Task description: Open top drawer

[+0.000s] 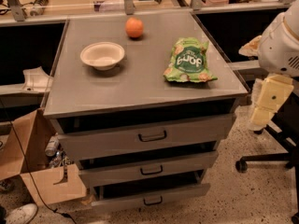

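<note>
Seemingly ajar top drawer (149,136), pincer (260,115) rightward, indistinct

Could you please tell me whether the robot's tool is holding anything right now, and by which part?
Nothing appears to be held: the tool hangs right of the cabinet, apart from the top drawer and its black handle.

The top drawer (112,141) sits directly under the cabinet's grey top, the widest of the three grey fronts, with a black bar handle (153,136) at mid-front. A dark gap runs along its upper edge, so it seems slightly ajar. The gripper (258,118) hangs off to its right, apart from it.
</note>
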`<state>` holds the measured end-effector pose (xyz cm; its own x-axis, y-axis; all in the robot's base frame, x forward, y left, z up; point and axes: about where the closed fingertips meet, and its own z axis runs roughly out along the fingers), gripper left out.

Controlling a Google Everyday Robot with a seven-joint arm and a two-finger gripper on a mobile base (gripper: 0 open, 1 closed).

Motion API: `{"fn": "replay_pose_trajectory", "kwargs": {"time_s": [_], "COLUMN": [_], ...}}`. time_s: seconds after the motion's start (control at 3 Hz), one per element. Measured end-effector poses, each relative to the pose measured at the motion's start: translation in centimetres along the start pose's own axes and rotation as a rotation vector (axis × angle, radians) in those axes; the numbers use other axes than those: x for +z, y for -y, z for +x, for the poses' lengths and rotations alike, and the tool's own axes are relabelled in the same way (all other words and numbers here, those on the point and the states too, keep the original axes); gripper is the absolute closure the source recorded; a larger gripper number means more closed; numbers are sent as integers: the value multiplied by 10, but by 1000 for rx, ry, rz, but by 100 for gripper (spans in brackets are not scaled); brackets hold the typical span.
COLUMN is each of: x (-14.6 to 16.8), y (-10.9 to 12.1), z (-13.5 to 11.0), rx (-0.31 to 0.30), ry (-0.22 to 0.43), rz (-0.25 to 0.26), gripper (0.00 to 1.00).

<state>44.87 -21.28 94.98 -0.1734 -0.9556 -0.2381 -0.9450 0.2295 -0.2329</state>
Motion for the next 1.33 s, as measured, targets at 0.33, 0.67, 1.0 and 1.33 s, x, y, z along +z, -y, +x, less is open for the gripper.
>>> {"fn": "replay_pose_trajectory", "kwargs": {"time_s": [0.33,0.67,1.0,1.33], "x": [0,7,26,51], "y": [0,-17,-43,-61], "z": [0,-8,-17,-18], "rx": [0,-39,-86,-98], "ry": [0,47,94,125], "rz": [0,6,-25,-73], "gripper": [0,0,0,0]}}
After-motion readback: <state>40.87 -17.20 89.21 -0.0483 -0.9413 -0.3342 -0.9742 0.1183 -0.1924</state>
